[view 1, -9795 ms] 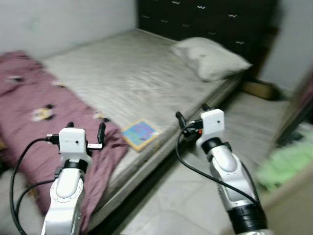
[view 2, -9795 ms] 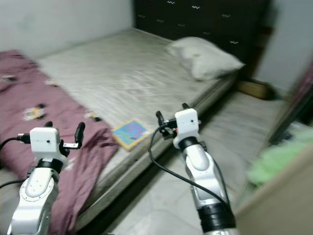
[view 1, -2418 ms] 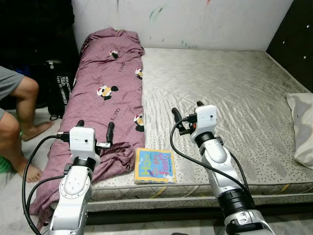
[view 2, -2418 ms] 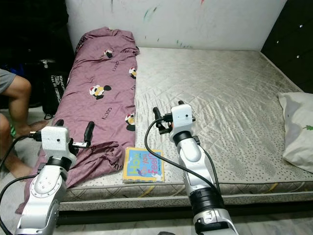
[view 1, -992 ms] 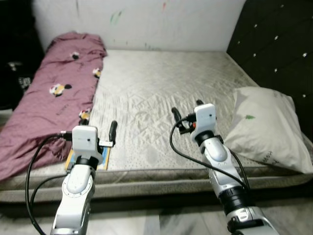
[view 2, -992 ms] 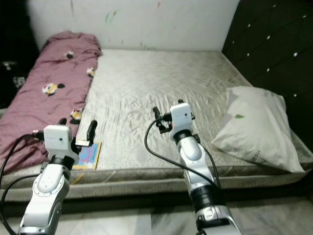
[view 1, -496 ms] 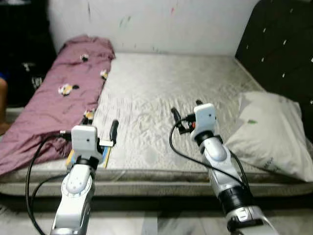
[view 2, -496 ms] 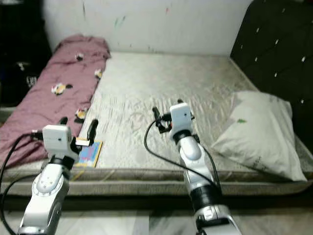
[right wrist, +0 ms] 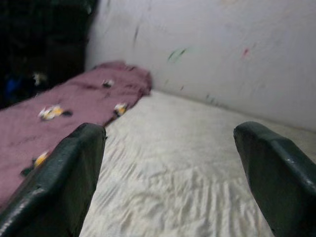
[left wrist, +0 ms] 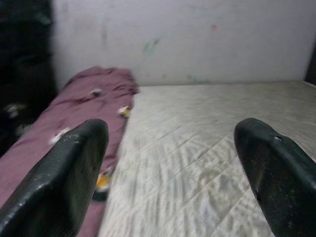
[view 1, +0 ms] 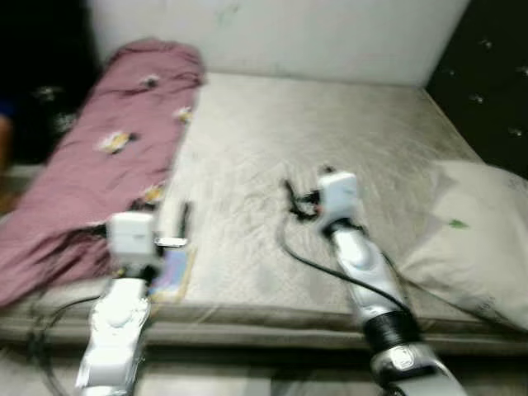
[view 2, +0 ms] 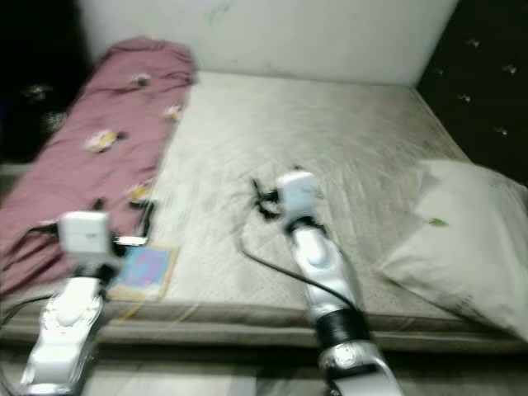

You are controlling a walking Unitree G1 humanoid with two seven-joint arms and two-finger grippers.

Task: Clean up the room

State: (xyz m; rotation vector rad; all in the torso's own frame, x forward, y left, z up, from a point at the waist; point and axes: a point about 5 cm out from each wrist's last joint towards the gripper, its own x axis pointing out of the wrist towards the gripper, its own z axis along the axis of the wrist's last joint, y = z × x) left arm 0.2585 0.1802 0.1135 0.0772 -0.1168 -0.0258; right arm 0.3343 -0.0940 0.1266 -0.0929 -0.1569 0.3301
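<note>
**Both grippers held spread above the near edge of the bed, book lying by the left one**

The head views are blurred. A bare grey mattress takes up most of the scene, with a white wall behind it and a dark padded headboard on the robot's right.

A purple blanket with small cartoon prints runs along the left part of the mattress, from the wall down to the near edge. A pale pillow lies on the right part, near the headboard.

A colourful book lies flat on the mattress at its near edge, just beside the lower end of the blanket.

The left gripper is raised in front of the robot, over the near edge of the bed. The book sits just below and slightly to the right of it in the head views, apart from the fingers. In the left wrist view the two fingers stand wide apart with nothing between them, looking along the mattress toward the blanket and the wall.

The right gripper is held higher and farther in, over the middle of the mattress, well apart from the book and between the blanket and the pillow. In the right wrist view its fingers are also spread wide and hold nothing.
</note>
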